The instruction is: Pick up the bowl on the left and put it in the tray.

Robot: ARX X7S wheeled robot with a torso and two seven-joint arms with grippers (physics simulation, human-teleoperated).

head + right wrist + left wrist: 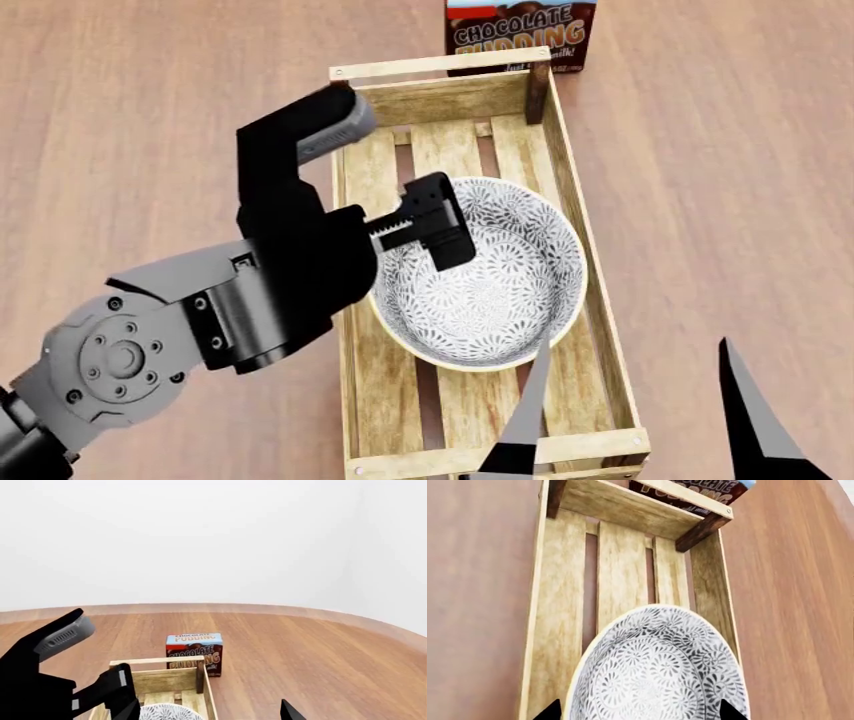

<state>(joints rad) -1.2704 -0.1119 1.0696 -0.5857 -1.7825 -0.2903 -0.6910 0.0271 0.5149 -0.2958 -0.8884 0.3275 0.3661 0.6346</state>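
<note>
The bowl (497, 290), white with a dense grey-blue floral pattern, sits upright in the middle of the tray (441, 100), a long light-wood slatted crate, and spans it nearly from wall to wall. My left gripper (424, 228) hovers over the bowl's left rim. In the left wrist view its two dark tips stand wide apart, so the left gripper (640, 711) is open over the bowl (657, 670), with the tray's slats (557, 580) beyond. My right gripper (634, 430) is open near the tray's near right corner, holding nothing. In the right wrist view the bowl (163, 712) shows low down.
A chocolate pudding box (521, 35) stands upright just beyond the tray's far end, also visible as the box (193, 652) in the right wrist view. Brown wooden tabletop (747, 200) surrounds the tray on all sides.
</note>
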